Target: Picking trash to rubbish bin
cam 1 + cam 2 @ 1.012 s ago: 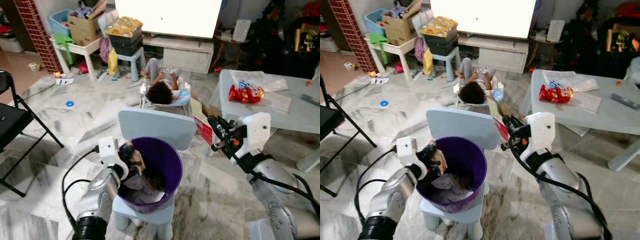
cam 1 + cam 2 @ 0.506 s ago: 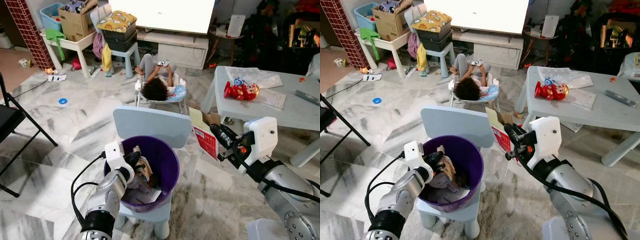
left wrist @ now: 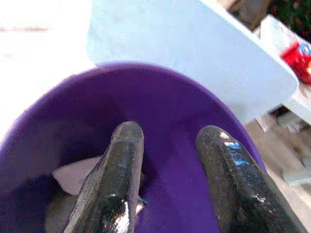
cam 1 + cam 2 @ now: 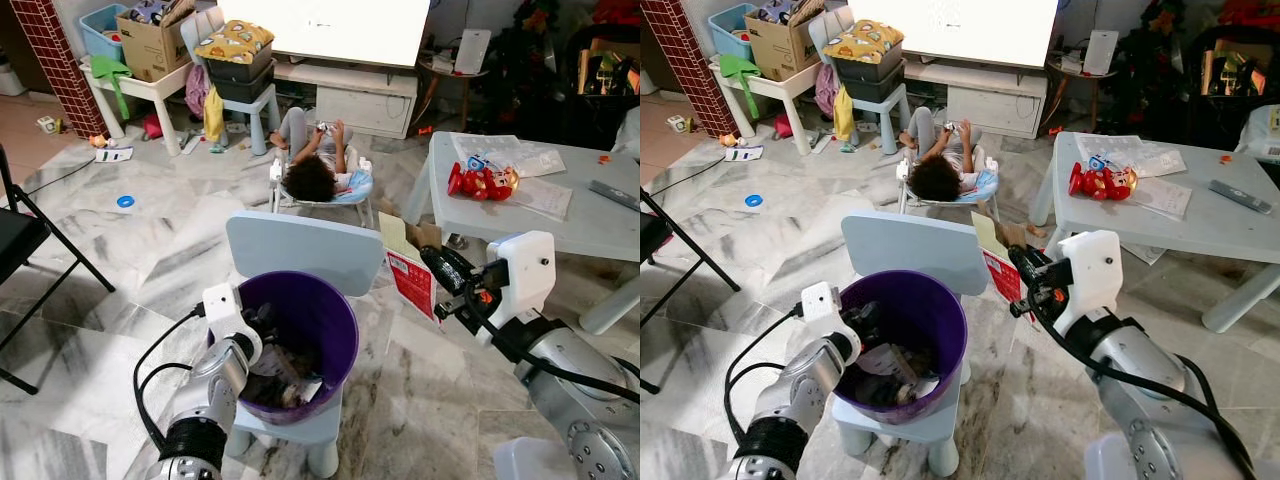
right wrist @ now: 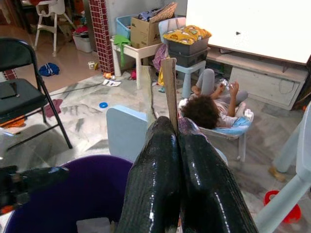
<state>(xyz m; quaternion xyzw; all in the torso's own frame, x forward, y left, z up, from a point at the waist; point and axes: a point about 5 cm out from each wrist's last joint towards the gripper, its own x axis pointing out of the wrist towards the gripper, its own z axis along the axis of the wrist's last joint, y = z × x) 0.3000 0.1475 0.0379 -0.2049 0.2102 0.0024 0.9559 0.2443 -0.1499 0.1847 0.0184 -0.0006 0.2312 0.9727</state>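
The round purple plastic bin (image 4: 310, 335) sits on the seat of a small pale-blue plastic chair (image 4: 305, 250), with crumpled paper and wrappers (image 4: 285, 370) already lying in its bottom. The left gripper (image 3: 167, 141) hangs just inside the left rim, its two black fingers spread apart with nothing between them. The right gripper (image 4: 440, 265) is beside the bin's far right edge, fingers pressed together on a flattened cardboard carton with a red printed panel (image 4: 410, 275), which stands tilted outside the rim.

Risks noted: the carton is wide and held by one edge, so it could catch the rim and drop to the marble floor (image 4: 160, 240). A push against the rim might tip the bin off its seat. A person (image 4: 315, 175) reclines in a low seat just beyond the chair.
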